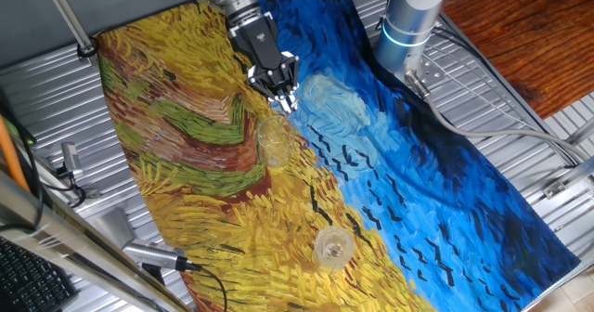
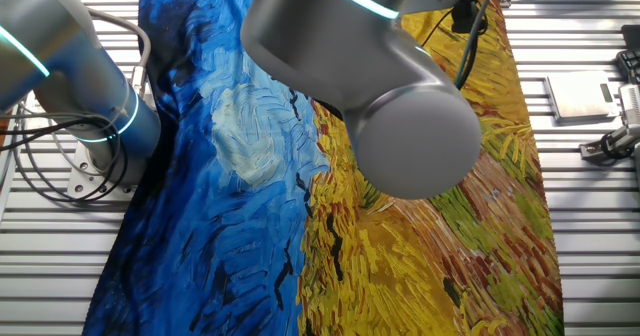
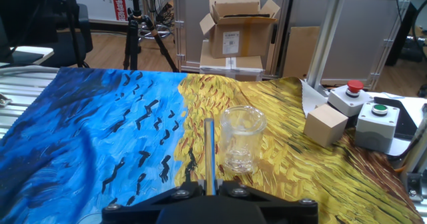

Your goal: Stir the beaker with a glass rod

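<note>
The hand (image 3: 212, 192) is pinching the glass rod (image 3: 209, 154) between nearly closed fingers, the rod's long axis running straight out along them, its free end pointing away from the hand. The beaker (image 3: 242, 138) is standing upright on the painted surface (image 3: 100, 137), just right of the rod's tip.

Painted cloth (image 1: 390, 191) in blue and yellow is covering the ribbed metal table (image 1: 520, 98). Wood floor (image 1: 529, 33) is showing at upper right of one fixed view. In hand view, 1 open cardboard box (image 3: 239, 25) is sitting at top center, a tripod (image 3: 143, 24) is standing upper left, 2 button boxes (image 3: 367, 114) are sitting at right.
</note>
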{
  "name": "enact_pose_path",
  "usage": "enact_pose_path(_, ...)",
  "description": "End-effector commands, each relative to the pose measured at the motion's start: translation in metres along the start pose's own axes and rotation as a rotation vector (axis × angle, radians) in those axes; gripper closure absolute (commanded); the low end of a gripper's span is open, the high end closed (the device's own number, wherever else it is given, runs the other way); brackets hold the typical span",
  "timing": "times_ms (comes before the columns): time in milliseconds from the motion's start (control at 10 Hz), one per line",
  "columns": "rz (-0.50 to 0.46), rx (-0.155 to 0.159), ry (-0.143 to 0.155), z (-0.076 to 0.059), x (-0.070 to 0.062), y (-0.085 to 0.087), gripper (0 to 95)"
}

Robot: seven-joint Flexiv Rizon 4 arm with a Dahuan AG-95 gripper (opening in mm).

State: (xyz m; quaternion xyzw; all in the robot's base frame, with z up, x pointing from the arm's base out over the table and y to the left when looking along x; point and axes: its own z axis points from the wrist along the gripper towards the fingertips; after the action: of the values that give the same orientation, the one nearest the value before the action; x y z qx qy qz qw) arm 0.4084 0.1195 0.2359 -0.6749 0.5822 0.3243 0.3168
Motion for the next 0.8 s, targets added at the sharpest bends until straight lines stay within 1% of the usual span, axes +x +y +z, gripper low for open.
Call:
enact_pose_path(100,-0.001,0.001,0.002,0.0001,-0.0002,-0.0002,95.0)
enact_pose_path(300,-0.001,0.003,0.003,0.0009,-0.0005,-0.0007,95.0)
enact_pose_path(800,0.003,0.011,0.003,0.0080,-0.0012,-0.0046,95.0)
